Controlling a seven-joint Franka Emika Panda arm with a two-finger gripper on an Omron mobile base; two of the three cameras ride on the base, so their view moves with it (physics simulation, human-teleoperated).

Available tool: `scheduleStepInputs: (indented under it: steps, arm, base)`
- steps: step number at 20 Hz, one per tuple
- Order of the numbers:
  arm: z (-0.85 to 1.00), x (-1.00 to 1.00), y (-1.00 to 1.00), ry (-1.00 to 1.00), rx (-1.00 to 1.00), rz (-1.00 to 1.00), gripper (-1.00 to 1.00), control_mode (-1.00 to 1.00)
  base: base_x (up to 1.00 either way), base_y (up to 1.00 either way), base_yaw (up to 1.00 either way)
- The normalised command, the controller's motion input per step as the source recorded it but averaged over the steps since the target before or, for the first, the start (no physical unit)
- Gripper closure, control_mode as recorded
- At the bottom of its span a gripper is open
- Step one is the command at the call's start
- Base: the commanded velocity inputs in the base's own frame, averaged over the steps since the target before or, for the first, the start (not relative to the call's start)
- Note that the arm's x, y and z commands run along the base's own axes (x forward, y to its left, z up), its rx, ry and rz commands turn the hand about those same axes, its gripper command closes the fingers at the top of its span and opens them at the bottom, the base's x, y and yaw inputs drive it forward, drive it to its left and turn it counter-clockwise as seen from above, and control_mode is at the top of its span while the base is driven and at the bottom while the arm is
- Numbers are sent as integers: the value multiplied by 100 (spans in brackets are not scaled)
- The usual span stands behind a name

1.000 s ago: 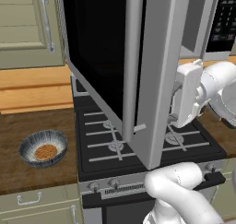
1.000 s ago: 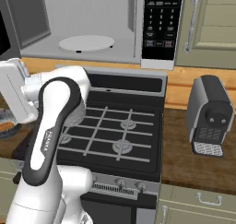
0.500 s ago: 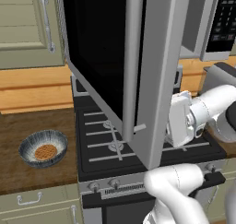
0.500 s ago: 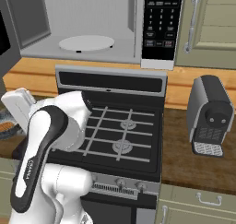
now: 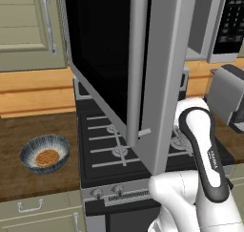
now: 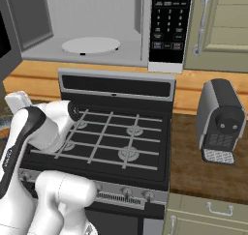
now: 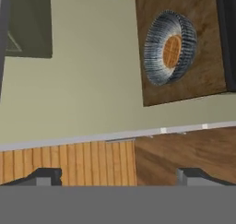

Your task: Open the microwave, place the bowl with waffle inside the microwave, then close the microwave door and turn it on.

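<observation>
The microwave hangs above the stove with its cavity and white turntable showing. The microwave door stands swung wide open toward me, slim handle at its free edge. On the wooden counter left of the stove sits the blue-grey speckled bowl with the waffle in it. The hand view looks down on the bowl and waffle from well off. My gripper is open and holds nothing, far from the bowl, out in front of the counter's edge.
A black gas stove lies under the microwave. A silver and black appliance stands on the counter to the right. Beige cabinet fronts and wooden floor lie below the hand. The open door overhangs the stove's front.
The arm has swung down from beside the door's edge to a low, folded pose near the stove's front. Door and bowl have stayed put, and the gripper has stayed open.
</observation>
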Motion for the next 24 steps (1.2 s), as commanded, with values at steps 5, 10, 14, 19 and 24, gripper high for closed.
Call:
scheduleStepInputs:
  steps: [5,10,14,19,24]
  arm:
    - [-25,14,14,14,-3,0,-100,-100]
    - [-44,17,29,6,-3,0,-100,-100]
    - [-27,24,32,0,0,0,-100,-100]
    - [-7,42,15,-4,-1,-1,-100,-100]
    - [-14,45,13,-4,0,0,-100,-100]
  base:
    - [0,0,0]
    - [0,0,0]
    - [0,0,0]
    - [0,0,0]
    - [0,0,0]
